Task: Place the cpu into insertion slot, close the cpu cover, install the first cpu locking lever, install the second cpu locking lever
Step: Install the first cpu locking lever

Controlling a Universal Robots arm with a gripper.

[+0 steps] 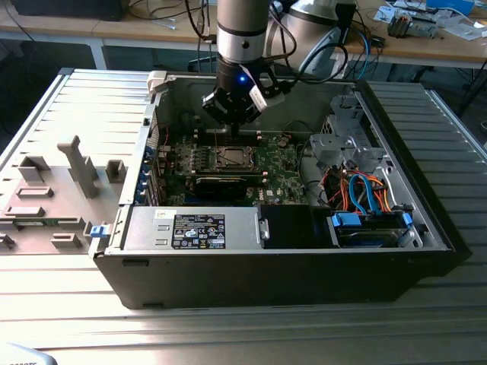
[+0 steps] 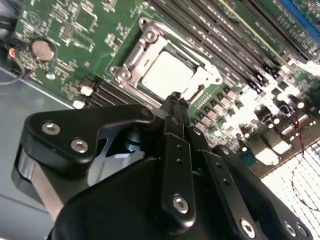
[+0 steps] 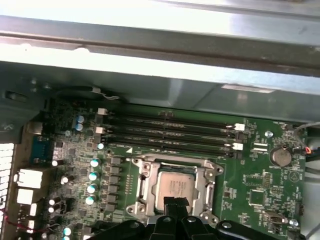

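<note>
The cpu [image 3: 175,186], a pale silver square, lies in the insertion slot [image 3: 136,209] on the green motherboard. It is also visible as the cpu [image 2: 167,75] in the second wrist view. The cpu cover [image 3: 145,182] is a silvery frame lying flat around the chip's edges, seen again as the cover [image 2: 131,61]. My gripper [image 2: 175,100] hangs just above the socket's edge with its black fingers [image 3: 175,204] shut together and nothing between them. In the exterior view the gripper [image 1: 232,122] sits inside the open case, over the socket [image 1: 231,158].
Long black memory slots [image 3: 170,132] run beside the socket, and a coin battery [image 3: 281,156] sits nearby. A black card [image 1: 221,182], the power supply [image 1: 194,228] and a drive bay with cables [image 1: 365,198] crowd the case. Grey fixtures [image 1: 76,163] stand on the table at the exterior view's left.
</note>
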